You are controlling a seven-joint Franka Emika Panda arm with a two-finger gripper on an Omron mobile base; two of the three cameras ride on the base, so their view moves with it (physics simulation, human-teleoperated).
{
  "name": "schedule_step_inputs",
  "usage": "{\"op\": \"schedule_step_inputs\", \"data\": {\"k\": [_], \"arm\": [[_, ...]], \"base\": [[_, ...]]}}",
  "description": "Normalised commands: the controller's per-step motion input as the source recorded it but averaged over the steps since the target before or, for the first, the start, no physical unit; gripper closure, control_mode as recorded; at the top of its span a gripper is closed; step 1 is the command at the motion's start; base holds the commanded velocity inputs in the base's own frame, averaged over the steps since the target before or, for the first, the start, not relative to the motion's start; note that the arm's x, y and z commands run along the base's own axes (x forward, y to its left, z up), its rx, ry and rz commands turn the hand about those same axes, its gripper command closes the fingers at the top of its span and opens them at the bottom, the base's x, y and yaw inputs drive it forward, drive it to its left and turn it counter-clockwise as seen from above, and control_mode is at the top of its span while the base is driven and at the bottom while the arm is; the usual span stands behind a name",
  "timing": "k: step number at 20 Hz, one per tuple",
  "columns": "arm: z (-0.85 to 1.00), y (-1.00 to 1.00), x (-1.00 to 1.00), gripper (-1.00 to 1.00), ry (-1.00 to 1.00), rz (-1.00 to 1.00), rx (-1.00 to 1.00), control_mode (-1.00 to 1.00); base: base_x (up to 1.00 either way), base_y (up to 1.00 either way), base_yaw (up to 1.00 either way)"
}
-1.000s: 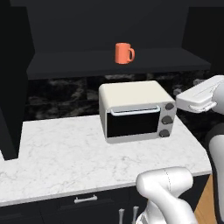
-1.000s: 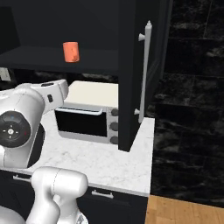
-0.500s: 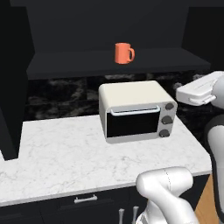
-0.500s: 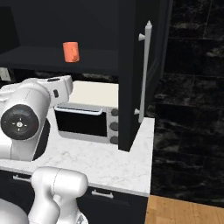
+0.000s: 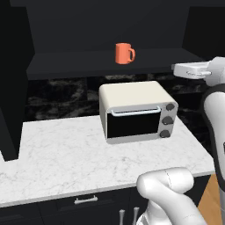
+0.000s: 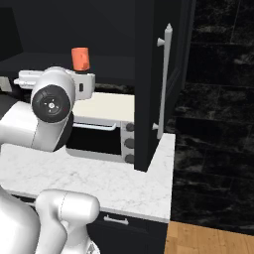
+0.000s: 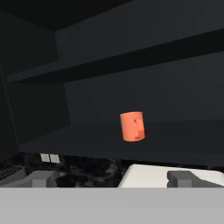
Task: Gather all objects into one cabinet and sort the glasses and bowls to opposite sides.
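Pictured upright on the shelf of the open black cabinet (image 5: 105, 61): an orange mug (image 5: 124, 53), handle turned right, above a cream toaster oven (image 5: 137, 110) on the white marble counter (image 5: 66, 154), with the white arm (image 5: 211, 88) raised at right.

cream toaster oven (image 5: 137, 110) on white marble counter (image 5: 66, 158), black marble backsplash (image 5: 66, 99), lower drawer pull (image 5: 86, 200), wood floor (image 6: 208, 240)

Toaster oven (image 7: 175, 175): below-right of hand, only top corner visible, rest cut by hand view's bottom. Orange mug (image 6: 80, 58): wholly visible just above arm in right base view.
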Motion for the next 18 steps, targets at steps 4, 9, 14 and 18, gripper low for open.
{"op": "schedule_step_inputs", "data": {"k": [4, 9, 14, 18], "arm": [[0.0, 0.04, 0.46, -1.0, 0.09, 0.0, -0.06, -1.0], [0.0, 0.12, 0.31, -1.0, 0.06, 0.0, -0.02, -1.0], [0.0, 0.36, 0.43, -1.0, 0.11, 0.04, -0.01, -1.0], [0.0, 0.21, 0.34, -1.0, 0.09, 0.04, 0.0, -1.0]], "base": [[0.0, 0.0, 0.0], [0.0, 0.0, 0.0], [0.0, 0.0, 0.0], [0.0, 0.0, 0.0]]}}
